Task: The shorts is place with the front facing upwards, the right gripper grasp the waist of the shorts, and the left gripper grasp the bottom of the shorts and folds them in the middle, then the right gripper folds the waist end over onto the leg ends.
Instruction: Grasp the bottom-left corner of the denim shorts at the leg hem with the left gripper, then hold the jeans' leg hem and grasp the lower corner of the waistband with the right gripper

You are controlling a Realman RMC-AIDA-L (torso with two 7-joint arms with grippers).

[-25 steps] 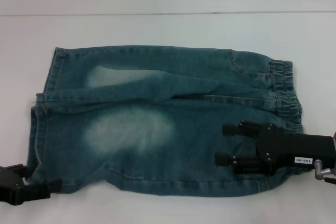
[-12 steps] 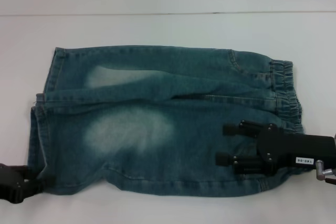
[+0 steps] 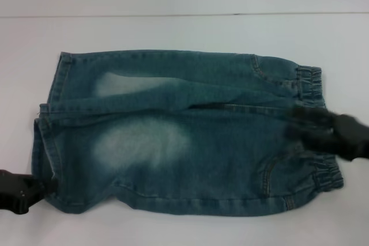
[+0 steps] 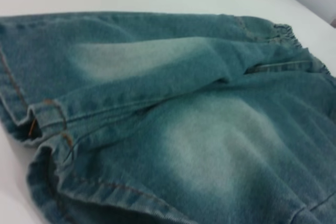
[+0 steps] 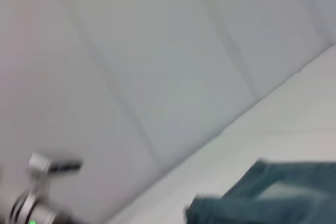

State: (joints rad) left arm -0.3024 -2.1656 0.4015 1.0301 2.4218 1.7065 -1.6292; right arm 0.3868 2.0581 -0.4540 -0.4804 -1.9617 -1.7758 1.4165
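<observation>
While the shorts (image 3: pixel 179 131) lie flat on the white counter (image 3: pixel 184 33), waist (image 3: pixel 314 93) rightward, the right gripper (image 3: pixel 328 133) hovers blurred over the waistband, its opening unreadable. The left gripper (image 3: pixel 20 191) sits low at the near-left leg ends (image 3: pixel 49 136), nearly shut.

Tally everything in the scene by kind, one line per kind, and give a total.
Shorts: 1, blue-green denim, lying flat on the table.
Grippers: 2, the left gripper at the leg ends, the right gripper over the waist.
Table: 1, white.
Total: 4
</observation>
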